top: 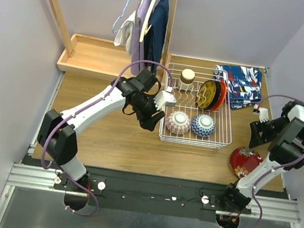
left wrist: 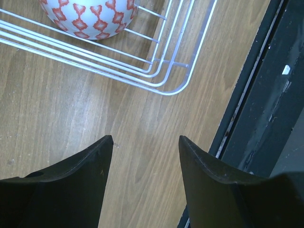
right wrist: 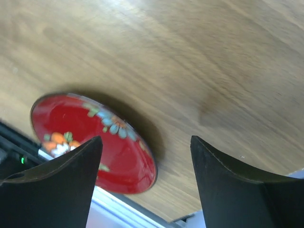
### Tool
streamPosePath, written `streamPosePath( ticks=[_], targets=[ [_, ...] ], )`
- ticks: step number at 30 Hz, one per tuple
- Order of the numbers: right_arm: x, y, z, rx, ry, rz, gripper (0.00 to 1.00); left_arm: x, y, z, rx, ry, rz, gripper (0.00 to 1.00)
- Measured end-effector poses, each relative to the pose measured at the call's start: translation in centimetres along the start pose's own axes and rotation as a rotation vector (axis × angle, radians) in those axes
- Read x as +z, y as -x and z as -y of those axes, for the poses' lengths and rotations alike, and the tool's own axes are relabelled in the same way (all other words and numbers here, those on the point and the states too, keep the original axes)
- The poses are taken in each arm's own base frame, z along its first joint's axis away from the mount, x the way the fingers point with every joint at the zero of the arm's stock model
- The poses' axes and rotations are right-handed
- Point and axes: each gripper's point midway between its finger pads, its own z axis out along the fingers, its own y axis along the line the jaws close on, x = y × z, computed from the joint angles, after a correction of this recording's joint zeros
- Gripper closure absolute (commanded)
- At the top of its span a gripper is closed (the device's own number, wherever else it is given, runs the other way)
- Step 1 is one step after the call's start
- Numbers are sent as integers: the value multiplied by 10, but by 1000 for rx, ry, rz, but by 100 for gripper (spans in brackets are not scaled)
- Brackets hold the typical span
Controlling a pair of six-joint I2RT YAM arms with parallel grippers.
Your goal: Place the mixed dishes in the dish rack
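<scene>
The dish rack (top: pixel 194 143) holds a tan cup (top: pixel 188 76), an orange plate (top: pixel 206 93) and a black plate (top: pixel 218 95) on edge, a red-white bowl (top: pixel 178 122) and a blue-patterned bowl (top: pixel 202 125). A dark red plate (top: pixel 245 161) with painted flowers lies flat on the table, right of the rack. My right gripper (top: pixel 256 137) hovers just above it, open and empty; in the right wrist view the plate (right wrist: pixel 95 142) sits left of the gripper (right wrist: pixel 146 140). My left gripper (top: pixel 152 122) is open and empty beside the rack's near left corner (left wrist: pixel 166 90), with the red-white bowl (left wrist: pixel 90 16) beyond it.
A blue-red patterned cloth (top: pixel 240 84) lies at the back right. A shallow wooden tray (top: pixel 95 55) stands at the back left, with clothes on hangers (top: pixel 150 23) above it. The dark red plate is close to the table's front edge (top: pixel 255 188).
</scene>
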Motion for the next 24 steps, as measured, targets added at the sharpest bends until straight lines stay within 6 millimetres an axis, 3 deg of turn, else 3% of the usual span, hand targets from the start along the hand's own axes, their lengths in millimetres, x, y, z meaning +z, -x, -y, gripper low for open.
streamPosePath(
  ticks=[3, 8, 12, 24],
  targets=[
    [-4, 1, -2, -62, 44, -17, 23, 0, 0, 1, 2, -2, -2, 33],
    [0, 3, 12, -140, 68, -41, 27, 1, -1, 4, 12, -8, -9, 33],
    [12, -13, 13, -159, 115, -119, 32, 3, -2, 4, 18, -11, -15, 33],
    [17, -67, -17, -229, 240, -317, 67, 8, -8, 0, 9, -8, -44, 33]
  ],
)
